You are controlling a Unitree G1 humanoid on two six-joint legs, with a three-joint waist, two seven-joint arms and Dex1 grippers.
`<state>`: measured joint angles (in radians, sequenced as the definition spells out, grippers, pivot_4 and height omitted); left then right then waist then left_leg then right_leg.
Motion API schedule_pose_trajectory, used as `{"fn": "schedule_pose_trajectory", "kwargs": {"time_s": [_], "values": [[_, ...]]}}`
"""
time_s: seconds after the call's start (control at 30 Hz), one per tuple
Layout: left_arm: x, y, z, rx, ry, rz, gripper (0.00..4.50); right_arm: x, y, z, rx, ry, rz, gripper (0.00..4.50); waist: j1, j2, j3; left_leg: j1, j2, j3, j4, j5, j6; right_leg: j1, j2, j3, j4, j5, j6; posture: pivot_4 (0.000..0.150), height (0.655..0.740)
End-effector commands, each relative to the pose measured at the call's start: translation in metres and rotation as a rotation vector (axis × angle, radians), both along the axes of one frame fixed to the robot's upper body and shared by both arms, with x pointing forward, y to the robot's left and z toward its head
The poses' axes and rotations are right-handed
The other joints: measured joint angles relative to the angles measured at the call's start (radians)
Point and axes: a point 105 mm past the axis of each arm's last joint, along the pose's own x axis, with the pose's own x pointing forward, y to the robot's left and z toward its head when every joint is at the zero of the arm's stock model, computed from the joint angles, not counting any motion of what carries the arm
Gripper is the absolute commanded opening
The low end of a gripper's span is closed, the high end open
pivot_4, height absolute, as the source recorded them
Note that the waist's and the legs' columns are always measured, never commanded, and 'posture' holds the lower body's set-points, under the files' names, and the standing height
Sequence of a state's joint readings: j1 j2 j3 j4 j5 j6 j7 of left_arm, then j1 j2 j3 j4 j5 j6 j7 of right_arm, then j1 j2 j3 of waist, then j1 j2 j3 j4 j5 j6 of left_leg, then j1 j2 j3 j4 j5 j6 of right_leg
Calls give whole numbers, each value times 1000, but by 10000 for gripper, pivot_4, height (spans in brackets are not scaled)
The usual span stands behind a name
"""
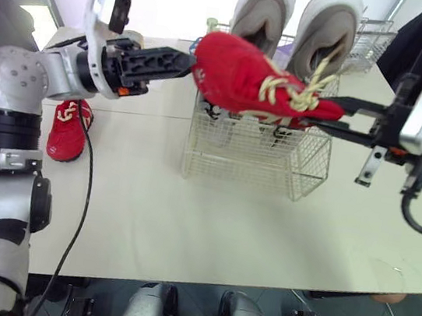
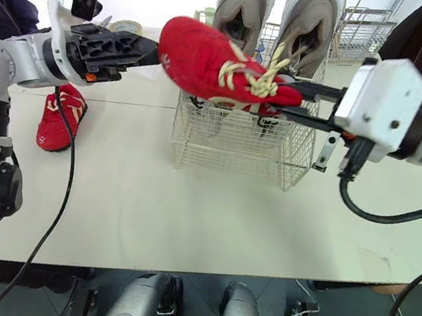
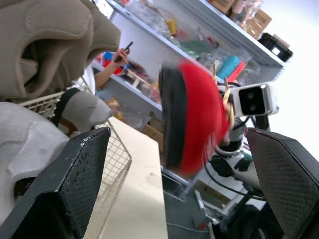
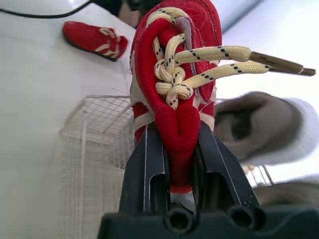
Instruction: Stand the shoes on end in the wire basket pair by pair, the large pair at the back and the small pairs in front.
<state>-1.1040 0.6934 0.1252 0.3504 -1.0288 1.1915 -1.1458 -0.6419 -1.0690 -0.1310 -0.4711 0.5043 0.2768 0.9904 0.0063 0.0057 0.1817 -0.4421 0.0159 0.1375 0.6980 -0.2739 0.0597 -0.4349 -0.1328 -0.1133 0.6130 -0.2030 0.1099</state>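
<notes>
Starting nearest the robot, a bare stretch of the pale table point(image 1: 224, 231) is seen in front of the wire basket point(image 1: 219, 159). To the basket's left, well apart from it, a small red shoe point(image 1: 67, 131) is laid flat on the table. Above the basket's front part, a second red shoe point(image 1: 261, 82) with cream laces is held clear of the wires, roughly level, its toe pointed toward the basket's left. It is clamped at the heel end by the right gripper point(image 4: 174, 129), whose two black fingers are pressed against its sides. The left gripper point(image 1: 185, 64) is held just beside the toe, over the basket's left edge, its fingers spread wide with nothing between them; whether the toe is touched cannot be told. At the basket's back, a pair of large pale shoes point(image 1: 259, 11) is stood on end, side by side. Beyond the basket, to its right, another wire rack point(image 1: 373, 39) is seen.
</notes>
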Motion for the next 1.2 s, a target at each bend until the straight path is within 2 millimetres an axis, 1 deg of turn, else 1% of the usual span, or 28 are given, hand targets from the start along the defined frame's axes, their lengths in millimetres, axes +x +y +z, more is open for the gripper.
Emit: {"fn": "schedule_pose_trajectory", "kwargs": {"time_s": [0.03,0.13,0.27,0.33,0.4,0.47,0.5,0.53,0.6,0.63,0.7,0.73,0.77,0.83,0.87,0.97,1.0,1.07,1.13,1.17,1.2], "values": [[-7,-4,10,22,-49,-39,45000,-2,7,10,-34,-86,48,305,0,0,0,0,0,0,0,0,0,0,0,0,0,0,0,1500,7400],[-10,-9,2,65,-51,-66,45000,0,12,11,-40,-100,74,305,-1,0,0,0,0,0,0,0,0,0,0,0,0,0,0,1500,7400],[-14,-14,-17,155,-60,-89,45000,2,15,13,-47,-115,86,305,-2,0,0,0,0,0,0,0,0,0,0,0,1,0,0,1500,7400],[-13,-15,-18,159,-61,-90,39580,2,16,14,-51,-117,94,305,-3,0,0,0,0,0,0,0,0,0,0,0,1,0,0,1500,7400],[-12,-16,-20,162,-63,-88,32983,2,17,15,-53,-115,102,305,-2,0,0,0,0,0,0,0,0,0,0,0,1,0,0,1500,7400],[-11,-16,-20,163,-65,-85,22099,2,18,15,-55,-115,105,305,-2,0,0,0,0,0,0,0,0,0,0,0,1,0,0,1500,7400],[-9,-16,-20,155,-64,-79,17968,2,18,16,-57,-114,105,305,-2,0,0,0,0,0,0,0,0,0,0,0,1,0,0,1500,7400],[-8,-17,-19,148,-63,-74,12632,3,18,16,-58,-113,104,305,-2,0,0,0,0,0,0,0,0,0,0,0,1,0,0,1500,7400],[-7,-16,-17,128,-56,-68,4709,2,19,16,-60,-106,106,305,-2,0,0,0,0,0,0,0,0,0,0,0,1,0,0,1500,7400],[-7,-16,-15,108,-47,-71,3655,1,19,16,-51,-87,108,305,-2,0,0,0,0,0,0,0,0,0,0,0,1,0,0,1500,7400],[-7,-15,-12,81,-33,-75,3655,-1,19,16,-30,-51,107,305,-2,0,0,0,0,0,0,0,0,0,0,0,1,0,0,1500,7400],[-7,-15,-10,58,-19,-73,3655,-2,16,19,20,12,98,305,-2,0,0,0,0,0,0,0,0,0,0,0,1,0,0,1500,7400],[-7,-15,-8,30,-10,-72,3655,-1,11,26,110,85,83,305,-1,0,0,0,0,0,0,0,0,0,0,0,1,0,0,1500,7400],[-8,-14,-6,-10,1,-69,3654,0,1,36,243,199,54,10473,2,-1,0,0,0,0,1,0,0,0,0,0,1,0,0,1500,7400],[-8,-13,-4,-39,11,-64,3654,0,-8,37,298,267,27,14698,2,-1,0,0,0,-1,1,0,0,0,-1,0,1,0,0,1500,7400],[-10,-11,1,-128,23,-39,3654,-12,-32,34,480,531,38,29596,6,-1,0,0,0,-2,1,0,0,1,-1,-1,1,0,0,1500,7400],[-10,-10,2,-145,27,-32,3654,-16,-35,34,521,578,47,35113,6,-2,0,0,0,-2,1,0,0,1,-1,-2,1,0,0,1500,7400],[-10,-10,5,-213,33,-16,3654,-16,-51,38,696,631,42,44628,6,-2,0,0,0,-3,1,0,0,2,-2,-2,1,1,-1,1500,7400],[-12,-11,7,-265,33,-5,3654,-15,-60,34,825,676,38,44628,7,-2,0,1,0,-3,1,0,0,3,-2,-2,1,1,-2,1500,7400],[-12,-13,8,-287,35,-2,3654,-14,-59,30,866,695,37,44628,6,-2,0,1,0,-3,1,0,0,3,-2,-3,1,1,-2,1500,7400],[-12,-17,9,-316,35,1,3654,-13,-53,26,923,723,69,44628,5,-2,0,1,0,-3,1,0,0,3,-2,-2,1,1,-2,1500,7400]]}}
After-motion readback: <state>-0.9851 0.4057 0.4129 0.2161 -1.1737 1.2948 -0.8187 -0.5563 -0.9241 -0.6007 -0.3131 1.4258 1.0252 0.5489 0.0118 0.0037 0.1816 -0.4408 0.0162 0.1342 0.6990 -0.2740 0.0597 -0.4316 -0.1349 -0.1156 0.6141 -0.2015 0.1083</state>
